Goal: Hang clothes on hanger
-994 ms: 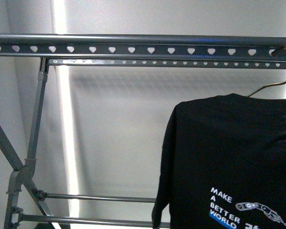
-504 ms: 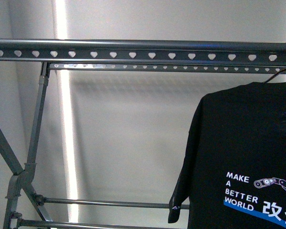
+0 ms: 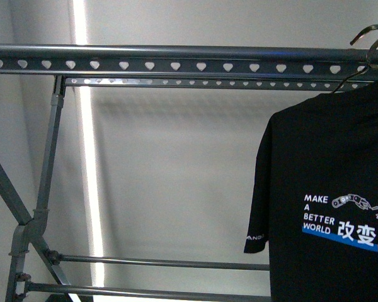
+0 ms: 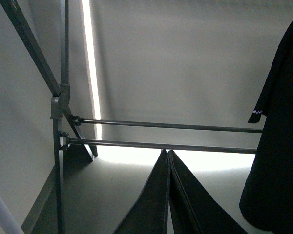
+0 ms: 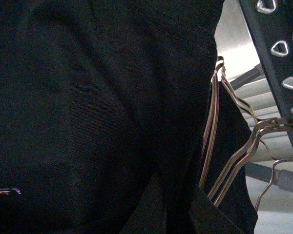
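Black T-shirt (image 3: 327,189), white "MAKE A BETTER WORLD" print and blue stripe facing out. It hangs on a wire hanger (image 3: 356,77) close under the rack's top rail (image 3: 176,65), the one with heart-shaped holes. The hook (image 3: 370,34) shows above the rail; cannot tell if it bears on it.

Right tool: not made out. The black cloth lies right up against it and fills most of its wrist view, so I cannot tell its state. Thin wire hangers (image 5: 212,146) sit bunched between cloth and rail.

Left tool (image 4: 168,155): fingers pressed together, pinching nothing. It is low and well apart from the shirt, whose sleeve hangs off to one side of it. Ahead of it are two lower crossbars (image 4: 171,126) and a slanted leg (image 4: 31,46) of the rack (image 3: 50,157). Beyond them is a pale wall (image 3: 176,176) with a bright vertical light strip (image 3: 88,157).
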Controlling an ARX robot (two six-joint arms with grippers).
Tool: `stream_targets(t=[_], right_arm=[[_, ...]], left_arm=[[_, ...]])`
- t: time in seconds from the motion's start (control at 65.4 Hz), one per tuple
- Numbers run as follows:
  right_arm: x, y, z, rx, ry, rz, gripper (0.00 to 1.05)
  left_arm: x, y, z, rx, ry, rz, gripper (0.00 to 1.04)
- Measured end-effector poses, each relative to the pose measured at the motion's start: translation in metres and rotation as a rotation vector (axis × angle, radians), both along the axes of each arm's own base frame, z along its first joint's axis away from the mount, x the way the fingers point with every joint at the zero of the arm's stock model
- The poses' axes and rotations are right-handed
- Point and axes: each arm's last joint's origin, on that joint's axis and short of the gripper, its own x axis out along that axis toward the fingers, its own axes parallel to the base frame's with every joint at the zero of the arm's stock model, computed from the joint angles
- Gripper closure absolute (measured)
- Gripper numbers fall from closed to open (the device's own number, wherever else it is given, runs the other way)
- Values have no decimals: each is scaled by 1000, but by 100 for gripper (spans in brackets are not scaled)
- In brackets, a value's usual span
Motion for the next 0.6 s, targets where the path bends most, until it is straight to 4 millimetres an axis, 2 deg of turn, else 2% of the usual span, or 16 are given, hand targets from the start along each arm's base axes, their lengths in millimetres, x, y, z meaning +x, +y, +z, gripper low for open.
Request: stream_targets(t=[0.153, 0.336, 0.489, 0.596], right_arm=[[19, -7, 5, -31, 22, -77, 102], [35, -20, -18, -130, 88, -163, 102], [38, -20, -39, -181, 102, -156, 102], [37, -14, -52, -181, 99, -109, 84]], left_arm=[[-6, 0, -6, 0, -2, 0, 101], [-11, 0, -12, 1, -2, 0, 101], [-13, 0, -16, 3, -16, 2, 101], [-16, 0, -15, 4, -24, 0, 101]])
